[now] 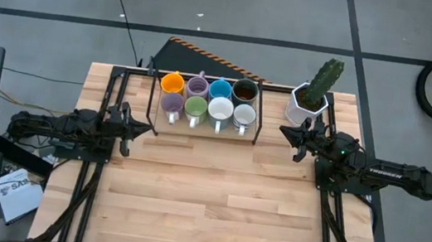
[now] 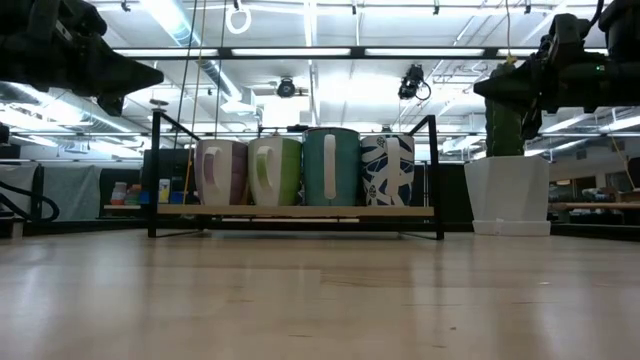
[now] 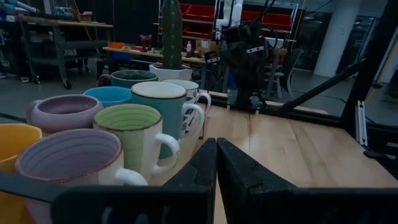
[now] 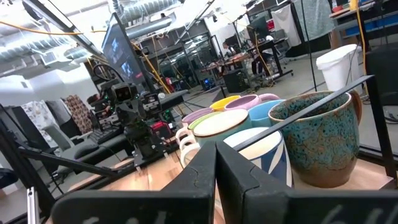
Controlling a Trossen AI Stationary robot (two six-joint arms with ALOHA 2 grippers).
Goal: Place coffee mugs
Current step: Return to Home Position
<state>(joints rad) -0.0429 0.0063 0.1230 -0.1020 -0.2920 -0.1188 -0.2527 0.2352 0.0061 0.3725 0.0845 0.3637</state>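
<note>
Coffee mugs [image 1: 209,99], all eight, sit packed in two rows on the black-framed shelf [image 1: 204,132] at the back of the surface [image 1: 213,204], so none is loose. Left end effector [image 1: 146,129] and right end effector [image 1: 286,132] flank it, fingers pressed together, empty, seemingly parked.

A light wooden counter [image 1: 213,204] is carrying a low black-framed shelf [image 2: 295,211] near its far edge, with eight coffee mugs [image 1: 220,110] sitting on the shelf in two rows of four. A white angular pot [image 1: 299,109] holding a green cactus [image 1: 326,75] is standing directly on the counter just beside the shelf, on the right arm's side.
</note>
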